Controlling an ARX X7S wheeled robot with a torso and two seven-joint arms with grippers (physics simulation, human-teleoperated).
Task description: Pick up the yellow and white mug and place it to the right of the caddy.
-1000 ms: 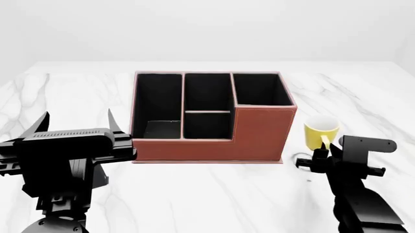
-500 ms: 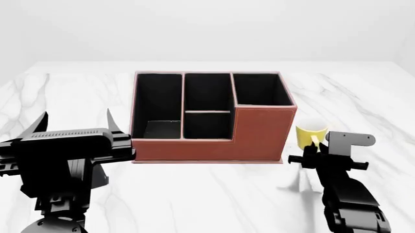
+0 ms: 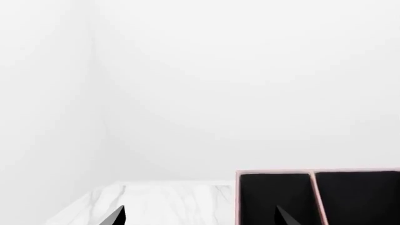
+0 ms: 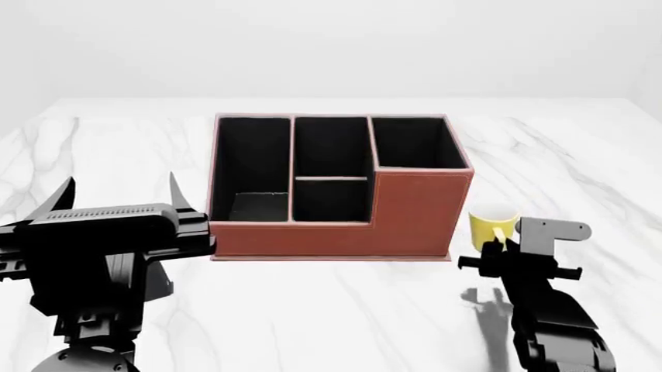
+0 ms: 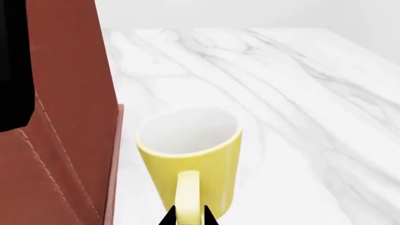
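**Mug held beside the caddy's right wall, handle between the right fingertips**

The yellow and white mug (image 5: 190, 154) is held by the right gripper, slightly tilted, just above the white marble table (image 4: 579, 155), just beside the right wall of the caddy (image 4: 342, 190), at its taller front-right section and nearer the table's front edge than its back. A narrow strip of marble shows between mug and caddy base in the right wrist view. The mug's handle (image 5: 186, 197) faces the right gripper (image 4: 504, 249).

In the right wrist view, the two dark fingertips (image 5: 170, 219) sit close on either side of the lower handle, a narrow gap with the handle in it; they hold it.

The left gripper (image 4: 122, 198) hangs above the table's front-left area, left of the caddy, its two pointed fingers spread wide and holding nothing.
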